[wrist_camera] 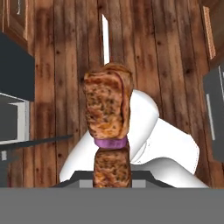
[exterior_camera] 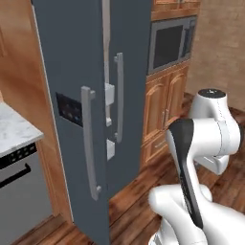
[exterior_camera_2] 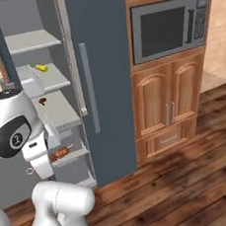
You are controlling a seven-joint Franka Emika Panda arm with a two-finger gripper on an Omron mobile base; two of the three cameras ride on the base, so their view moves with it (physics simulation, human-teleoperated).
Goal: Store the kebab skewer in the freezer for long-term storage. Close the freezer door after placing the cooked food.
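Holding the kebab skewer (wrist_camera: 107, 127) of browned meat chunks clamped in the gripper (exterior_camera_2: 48, 158), over the floor in front of the freezer (exterior_camera_2: 32, 42), beside the wide-open freezer door (exterior_camera: 72, 72).

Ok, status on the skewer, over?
Gripper shut on skewer, held over the floor in front of the freezer. Freezer door wide open. Nothing seen in the way.

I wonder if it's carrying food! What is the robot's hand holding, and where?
The brown grilled-meat kebab skewer with a purple ring, gripped at its lower end by the gripper.
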